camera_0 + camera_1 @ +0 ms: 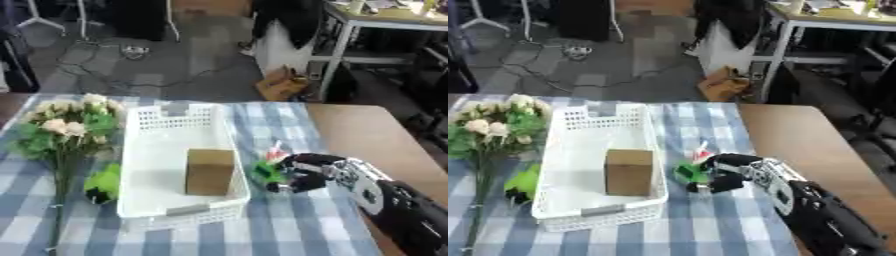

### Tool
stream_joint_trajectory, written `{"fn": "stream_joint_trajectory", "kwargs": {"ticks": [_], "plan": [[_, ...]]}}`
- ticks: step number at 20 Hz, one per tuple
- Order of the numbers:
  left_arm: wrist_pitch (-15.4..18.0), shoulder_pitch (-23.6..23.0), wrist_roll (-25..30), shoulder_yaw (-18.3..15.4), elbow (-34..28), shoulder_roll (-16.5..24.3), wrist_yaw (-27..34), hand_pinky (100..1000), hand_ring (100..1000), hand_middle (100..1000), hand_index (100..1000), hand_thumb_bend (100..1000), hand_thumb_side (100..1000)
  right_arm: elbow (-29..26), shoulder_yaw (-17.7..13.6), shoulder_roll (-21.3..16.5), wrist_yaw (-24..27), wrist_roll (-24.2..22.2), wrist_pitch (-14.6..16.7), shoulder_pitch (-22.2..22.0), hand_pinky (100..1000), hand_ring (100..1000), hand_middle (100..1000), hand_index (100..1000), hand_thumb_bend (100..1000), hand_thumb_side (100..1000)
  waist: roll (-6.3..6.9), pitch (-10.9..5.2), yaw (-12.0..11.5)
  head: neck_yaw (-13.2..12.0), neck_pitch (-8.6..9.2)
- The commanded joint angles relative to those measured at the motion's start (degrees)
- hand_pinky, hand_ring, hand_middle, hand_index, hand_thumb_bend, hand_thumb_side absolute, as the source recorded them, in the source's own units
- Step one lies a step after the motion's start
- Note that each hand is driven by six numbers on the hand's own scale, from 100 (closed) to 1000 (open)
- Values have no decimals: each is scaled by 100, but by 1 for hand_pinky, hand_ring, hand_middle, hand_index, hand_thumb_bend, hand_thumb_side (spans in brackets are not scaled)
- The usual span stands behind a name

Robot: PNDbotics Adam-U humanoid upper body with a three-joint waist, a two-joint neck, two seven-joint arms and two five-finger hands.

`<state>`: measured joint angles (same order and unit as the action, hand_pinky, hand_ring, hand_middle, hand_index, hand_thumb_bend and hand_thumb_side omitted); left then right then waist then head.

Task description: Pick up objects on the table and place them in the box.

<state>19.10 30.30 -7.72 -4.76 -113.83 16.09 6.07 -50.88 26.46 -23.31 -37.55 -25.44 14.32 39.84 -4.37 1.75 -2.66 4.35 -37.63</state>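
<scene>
A white plastic basket (pixel 149 150) stands in the middle of the checked cloth, with a brown cardboard box (pixel 209 171) upright inside it. Just right of the basket lies a small green, red and white object (pixel 269 167). My right hand (pixel 306 172) comes in from the lower right and its fingers are spread open at that object, low over the cloth. A bunch of cream flowers with green leaves (pixel 66 127) lies left of the basket. A green toy (pixel 103 182) sits by the basket's left wall. My left hand shows in neither view.
The blue and white checked cloth (pixel 289 225) covers most of the table; bare brown tabletop (pixel 367 135) lies to the right. Beyond the far edge are a grey floor, cables, a cardboard box (pixel 282 84) and a white-legged desk (pixel 385 22).
</scene>
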Motion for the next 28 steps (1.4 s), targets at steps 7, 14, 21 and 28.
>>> {"fn": "stream_joint_trajectory", "kwargs": {"ticks": [7, 14, 21, 28], "plan": [[10, 122, 22, 13, -76, 9, 31, 689, 887, 789, 866, 100, 853, -10, -81, 34, 78, -90, -100, 185, 883, 980, 875, 921, 633, 944, 44, -106, -24, -13, 51], [18, 158, 36, 18, -76, -23, 50, 688, 886, 789, 865, 100, 851, 346, -238, 258, -268, -29, -143, 138, 880, 976, 872, 917, 629, 918, 63, -74, -48, 4, 71], [25, 175, 52, 20, -76, -40, 61, 688, 886, 789, 865, 100, 852, 590, -371, 373, -534, 86, -49, 128, 874, 963, 862, 914, 628, 904, 68, -53, -63, 8, 62], [19, 183, 59, 21, -76, -49, 78, 688, 886, 788, 865, 100, 847, 650, -424, 439, -652, 243, -57, 171, 837, 885, 742, 859, 614, 882, 69, -46, -73, 27, 77]]}}
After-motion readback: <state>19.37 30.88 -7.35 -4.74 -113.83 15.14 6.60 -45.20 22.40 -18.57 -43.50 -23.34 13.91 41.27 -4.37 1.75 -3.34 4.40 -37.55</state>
